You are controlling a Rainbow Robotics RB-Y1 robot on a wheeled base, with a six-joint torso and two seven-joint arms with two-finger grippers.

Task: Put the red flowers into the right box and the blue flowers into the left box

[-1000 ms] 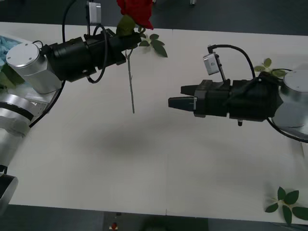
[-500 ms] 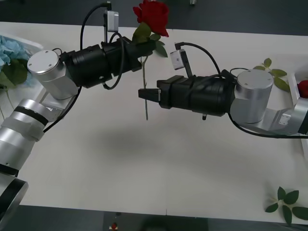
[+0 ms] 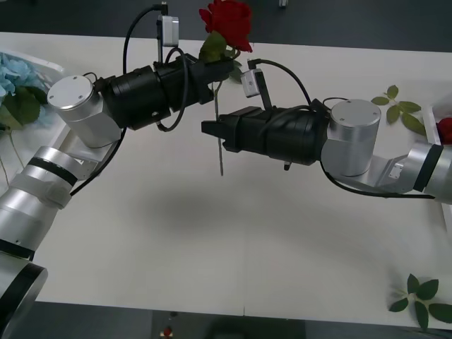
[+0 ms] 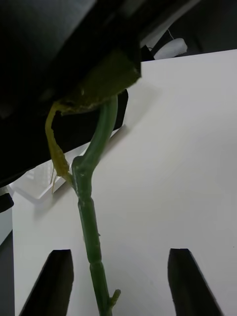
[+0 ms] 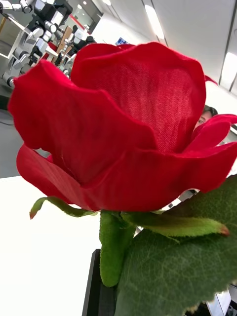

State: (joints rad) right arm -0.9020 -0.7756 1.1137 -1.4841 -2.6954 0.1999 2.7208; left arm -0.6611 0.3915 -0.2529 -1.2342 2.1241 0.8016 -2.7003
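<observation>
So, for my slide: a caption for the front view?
Left gripper holds a red rose upright while the open right gripper brackets its stem.

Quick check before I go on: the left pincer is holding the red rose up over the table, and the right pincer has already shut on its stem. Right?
Not quite. The left pincer does hold the red rose up over the table, but the right pincer is open. The right wrist view shows its two fingers apart, with the stem between them and touching neither.

My right end effector is spread, stem between its fingers; the bench across the lower frame holds a sprig of green leaves at the right.
</observation>
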